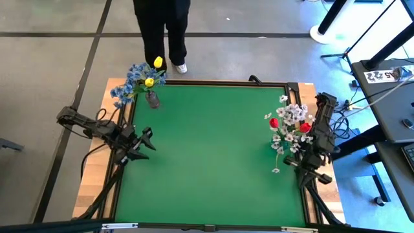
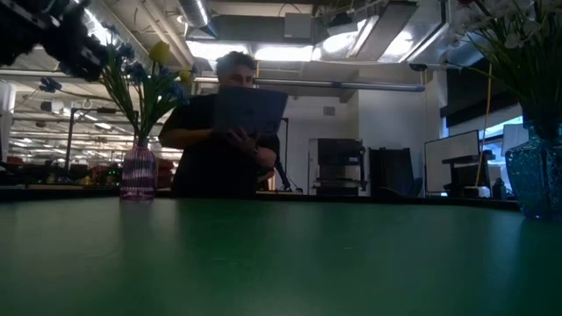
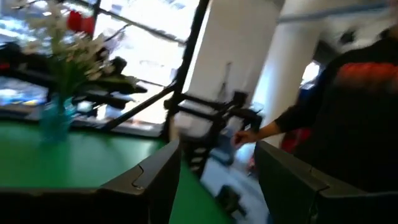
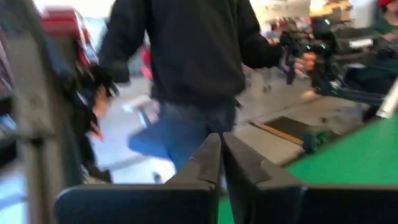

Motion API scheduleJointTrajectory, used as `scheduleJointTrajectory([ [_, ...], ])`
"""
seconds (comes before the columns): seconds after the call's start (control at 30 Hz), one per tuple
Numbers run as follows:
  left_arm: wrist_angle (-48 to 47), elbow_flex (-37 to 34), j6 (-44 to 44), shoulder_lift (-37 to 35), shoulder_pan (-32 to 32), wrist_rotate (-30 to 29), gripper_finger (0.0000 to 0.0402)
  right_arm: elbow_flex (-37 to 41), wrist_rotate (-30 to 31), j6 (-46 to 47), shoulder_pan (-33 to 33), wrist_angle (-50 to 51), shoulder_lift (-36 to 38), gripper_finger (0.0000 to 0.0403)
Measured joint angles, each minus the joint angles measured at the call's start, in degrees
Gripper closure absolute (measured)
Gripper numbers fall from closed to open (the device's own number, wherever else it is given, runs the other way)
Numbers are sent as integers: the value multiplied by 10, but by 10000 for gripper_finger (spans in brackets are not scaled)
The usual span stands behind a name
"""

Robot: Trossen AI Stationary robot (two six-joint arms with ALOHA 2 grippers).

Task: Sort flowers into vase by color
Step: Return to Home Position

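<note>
Left tool (image 1: pixel 149 138) near vase (image 1: pixel 152 99) of flowers (image 1: pixel 136 80)

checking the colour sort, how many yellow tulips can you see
2 yellow tulips, both in the violet vase at the far left of the table, among the blue blossoms. More could be hidden in the bunch.

We see a person (image 1: pixel 165 29) in dark clothes standing just beyond the far edge of the green table (image 1: pixel 213 155), toward its left corner, holding up a dark laptop (image 2: pixel 248 110). Off the right edge there's a grey desk (image 1: pixel 394 97), and a lit monitor (image 2: pixel 452 160) sits in the room behind.
</note>
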State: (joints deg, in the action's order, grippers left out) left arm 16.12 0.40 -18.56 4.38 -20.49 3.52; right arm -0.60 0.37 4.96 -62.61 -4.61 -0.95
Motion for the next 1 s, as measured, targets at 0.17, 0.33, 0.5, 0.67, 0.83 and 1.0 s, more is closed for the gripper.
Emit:
scheduleJointTrajectory([
  [0.17,-68,0,66,0,23,-48,202,0,48,-40,0,23,0,384],
  [0.33,-86,0,116,0,67,-95,202,1,80,-81,1,19,0,384],
  [0.5,-101,0,129,0,136,-103,202,1,116,-85,1,15,0,384],
  [0.67,-97,0,131,0,216,-91,201,1,156,-85,1,11,-17,384],
  [0.83,-95,0,131,0,279,-6,201,1,249,-84,1,3,-40,384],
  [1.0,-119,0,127,0,315,29,201,2,365,-49,1,1,-48,384],
])
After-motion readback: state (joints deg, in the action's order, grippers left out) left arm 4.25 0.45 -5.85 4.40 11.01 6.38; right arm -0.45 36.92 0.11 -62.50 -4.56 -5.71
